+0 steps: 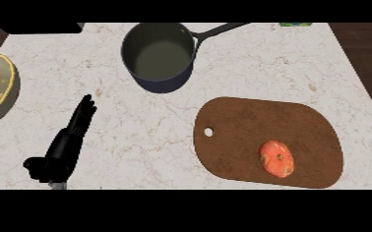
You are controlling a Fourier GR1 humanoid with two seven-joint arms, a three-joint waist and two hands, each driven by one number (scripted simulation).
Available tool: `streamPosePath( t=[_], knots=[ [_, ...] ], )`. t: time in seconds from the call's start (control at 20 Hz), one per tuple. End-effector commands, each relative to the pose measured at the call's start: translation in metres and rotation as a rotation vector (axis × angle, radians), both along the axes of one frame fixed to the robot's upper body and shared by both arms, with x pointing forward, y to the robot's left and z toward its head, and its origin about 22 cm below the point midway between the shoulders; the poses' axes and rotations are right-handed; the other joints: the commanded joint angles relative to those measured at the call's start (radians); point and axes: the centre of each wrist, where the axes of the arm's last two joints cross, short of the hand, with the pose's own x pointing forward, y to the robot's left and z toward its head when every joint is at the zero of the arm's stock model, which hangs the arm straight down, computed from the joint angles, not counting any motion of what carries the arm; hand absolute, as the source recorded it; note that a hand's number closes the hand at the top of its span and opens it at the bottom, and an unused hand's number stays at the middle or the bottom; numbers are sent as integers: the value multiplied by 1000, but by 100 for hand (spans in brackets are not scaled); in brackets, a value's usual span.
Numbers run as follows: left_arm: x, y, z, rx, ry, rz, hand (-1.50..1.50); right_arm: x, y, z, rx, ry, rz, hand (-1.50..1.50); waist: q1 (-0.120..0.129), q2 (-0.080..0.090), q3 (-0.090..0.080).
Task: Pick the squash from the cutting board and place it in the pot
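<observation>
1. Squash (277, 158): orange, roundish, with a few greenish specks. It lies on the cutting board (247, 123), towards the board's near right part, inside the edge. No hand touches it.
2. Cutting board: dark brown, rounded corners, small hole near its left edge. It lies flat on the counter (145, 123), in the near right area, its near edge close to the counter's front edge.
3. Pot (158, 55): dark, round, nothing visible inside. It stands towards the counter's far edge, about mid-width. Its long handle points far-right. Well apart from the board; bare counter lies between them.
4. Left hand (69, 145): black, near the counter's front left. Fingers straight and held close together, pointing towards the far edge; thumb out to the left. It holds nothing, and is well apart from both board and pot.
5. Right hand: not visible.
6. Pale round dish (6, 86), cut off at the counter's left edge; can't tell what it is.
7. Small green item (295, 24) at the far edge, right of the pot handle; too little shows to identify it.
</observation>
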Motion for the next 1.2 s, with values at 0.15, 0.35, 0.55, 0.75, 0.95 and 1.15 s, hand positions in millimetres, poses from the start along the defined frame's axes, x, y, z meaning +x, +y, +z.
streamPosePath(
  t=[0.15, 0.35, 0.55, 0.75, 0.95, 1.15],
  knots=[
    [13, -31, 9, -128, 130, -166, 0, 13, 15, -8, -139, 76, 380, -150, 54, -3, 16],
    [12, -54, 9, -204, 191, -246, 0, -8, -33, -24, -668, 401, 184, -150, 65, 16, 7],
    [21, -52, 17, -246, 265, -256, 0, -8, 29, -86, -727, 414, 308, -150, 61, -5, 15],
    [10, -48, 40, -232, 285, -252, 0, -9, 30, -45, -879, 415, 428, -150, 39, -19, 13],
    [17, -57, 42, -250, 288, -219, 0, -18, 49, 16, -941, 442, 443, -150, 18, -21, 12],
    [18, -49, 34, -244, 276, -214, 0, -34, 63, 64, -959, 510, 468, -150, 15, -20, 12]
  ],
)
